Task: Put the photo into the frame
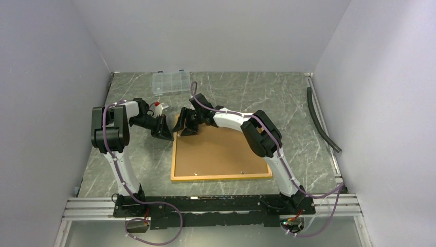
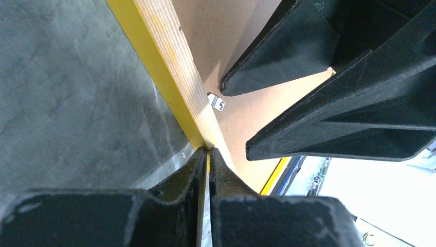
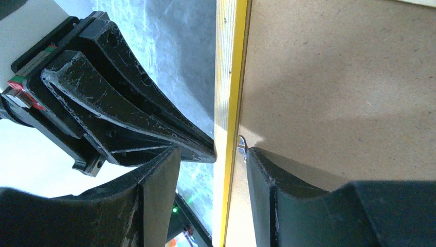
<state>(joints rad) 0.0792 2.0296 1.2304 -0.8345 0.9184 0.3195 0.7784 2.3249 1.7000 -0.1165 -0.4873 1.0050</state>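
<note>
Frame lying back-up on the grey marble-look table, long side running 9 to 3 o'clock, brown backing board showing. Both arms meet at its 10 o'clock corner. The left gripper has its fingers pressed together, tips against the yellow outer edge. The right gripper stands apart, straddling the rim. Plain pale walls on three sides.
</note>
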